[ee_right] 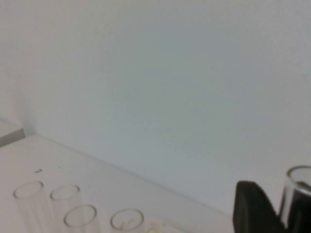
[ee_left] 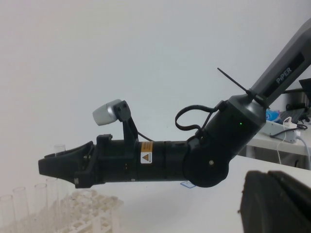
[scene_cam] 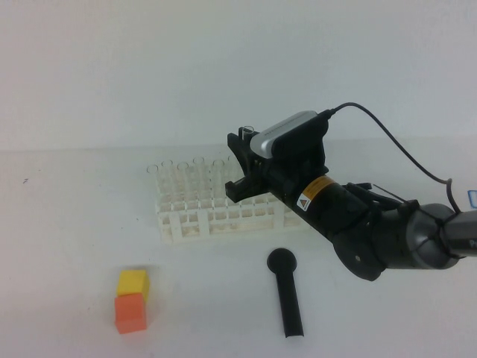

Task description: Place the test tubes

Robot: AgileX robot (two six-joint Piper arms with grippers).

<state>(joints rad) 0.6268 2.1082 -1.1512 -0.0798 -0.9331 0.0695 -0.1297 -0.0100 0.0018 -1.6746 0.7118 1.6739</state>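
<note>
White table fills the high view, with a plain wall behind it. Right arm, black, comes in from 4 o'clock and reaches toward 10 o'clock, with a silver wrist camera on top. White test tube rack sits mid-table, long side running 9 to 3 o'clock. The arm's front part is over the rack's 3 o'clock half. Left gripper is outside the high view and shows only as a black bulk in its own wrist view, side-on to the right arm; spread or pressed together, cannot tell. Right gripper hangs above the rack's far edge, just at 3 o'clock of the standing tubes, pinching one clear test tube upright. The tube mouth sticks up above the gripper, and in the right wrist view the glass lies right against a black finger. The held tube's lower end is hidden, so whether it is in a hole or above one, cannot tell. Black round-headed stick lies flat on the table at 6 o'clock of the rack's right end, head toward 12, handle toward 6, apart from the rack. Orange block sits at 7 o'clock of the rack, with the yellow block touching it on its 12 o'clock side. Clear tubes stand upright in the rack's far rows, on the 9 o'clock half.
</note>
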